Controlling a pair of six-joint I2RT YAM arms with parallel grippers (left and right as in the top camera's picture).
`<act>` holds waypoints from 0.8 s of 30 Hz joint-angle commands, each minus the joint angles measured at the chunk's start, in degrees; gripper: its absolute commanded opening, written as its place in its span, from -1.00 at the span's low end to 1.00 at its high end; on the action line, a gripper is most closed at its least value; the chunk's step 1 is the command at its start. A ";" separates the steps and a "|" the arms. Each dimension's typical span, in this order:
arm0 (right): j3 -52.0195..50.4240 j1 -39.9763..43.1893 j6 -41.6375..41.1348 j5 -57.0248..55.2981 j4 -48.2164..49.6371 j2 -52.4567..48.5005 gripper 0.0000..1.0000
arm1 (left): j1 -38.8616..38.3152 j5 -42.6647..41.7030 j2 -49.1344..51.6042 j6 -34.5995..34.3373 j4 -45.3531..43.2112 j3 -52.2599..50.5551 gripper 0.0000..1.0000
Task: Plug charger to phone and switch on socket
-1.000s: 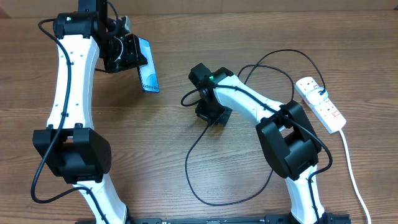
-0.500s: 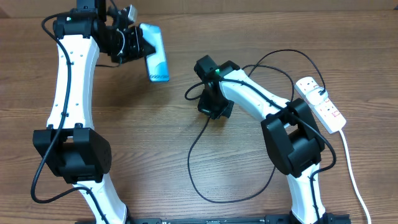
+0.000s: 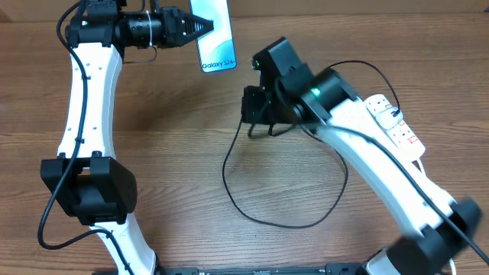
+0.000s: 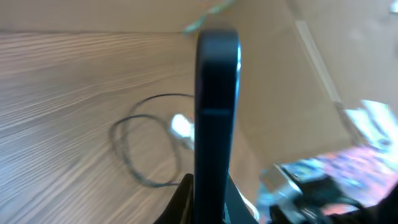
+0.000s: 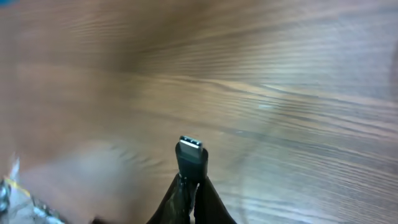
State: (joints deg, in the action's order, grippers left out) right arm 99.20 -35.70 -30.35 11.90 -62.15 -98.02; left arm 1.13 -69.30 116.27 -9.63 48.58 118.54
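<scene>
Black charger (image 5: pixel 189 155) plug, clamped in right gripper (image 5: pixel 189 183), is rising toward phone (image 3: pixel 214 34), now lifted screen up, pinched by left gripper (image 3: pixel 200 26).

Phone (image 3: pixel 215 34) lifted, lit screen facing up, "Galaxy" text visible. Charger (image 3: pixel 263 218) black, looping on table, its plug (image 5: pixel 190 151) raised. Socket (image 3: pixel 396 130) white, at right edge.

A brown wood-grain table (image 3: pixel 176 153) fills the overhead view. Along its far edge runs a paler tan strip (image 3: pixel 367 8). Light is even.
</scene>
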 commanded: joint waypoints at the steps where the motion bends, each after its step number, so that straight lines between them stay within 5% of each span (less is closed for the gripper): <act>1: 1.07 -2.99 5.01 1.25 0.61 3.69 -0.92 | -0.13 -14.86 -1.22 -1.31 -1.60 0.81 -0.92; 6: 1.07 -5.16 6.88 1.05 3.02 6.01 -0.93 | -0.42 -21.20 -1.22 -1.07 -2.64 0.81 -0.92; 16: 1.07 -5.16 6.56 -3.08 3.32 6.01 -0.93 | -1.27 -20.63 -1.22 1.95 -1.97 0.81 -0.92; 20: 1.05 -5.09 0.81 -8.22 1.27 6.01 -0.89 | -1.42 -8.26 -1.22 2.14 1.33 0.81 -0.92; 24: 1.03 -5.05 -8.92 -13.70 -2.54 4.68 -0.39 | -1.36 17.25 -1.22 1.90 11.26 0.81 -0.92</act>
State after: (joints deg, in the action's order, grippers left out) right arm 99.22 -40.91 -31.42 4.05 -63.16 -93.17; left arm -0.19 -73.41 116.27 -8.64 55.02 118.61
